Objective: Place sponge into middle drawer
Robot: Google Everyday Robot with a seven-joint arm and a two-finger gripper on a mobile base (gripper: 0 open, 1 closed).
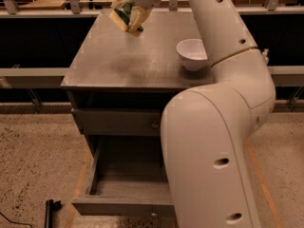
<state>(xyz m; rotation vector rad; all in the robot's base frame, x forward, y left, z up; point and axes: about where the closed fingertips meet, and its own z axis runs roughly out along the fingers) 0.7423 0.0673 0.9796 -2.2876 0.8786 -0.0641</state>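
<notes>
My gripper (128, 18) hangs above the far part of the cabinet top (118, 63). It is shut on the sponge (124, 13), a yellow piece with a dark green layer, held clear of the surface. The middle drawer (124, 206) is pulled open at the bottom of the cabinet, and its grey inside shows. My large white arm covers the drawer's right part. The knobbed drawer front (118, 122) directly above it is closed.
A white bowl (192, 54) stands on the right side of the cabinet top, next to my arm. A dark object (49, 212) lies on the speckled floor left of the open drawer. Railings run behind the cabinet.
</notes>
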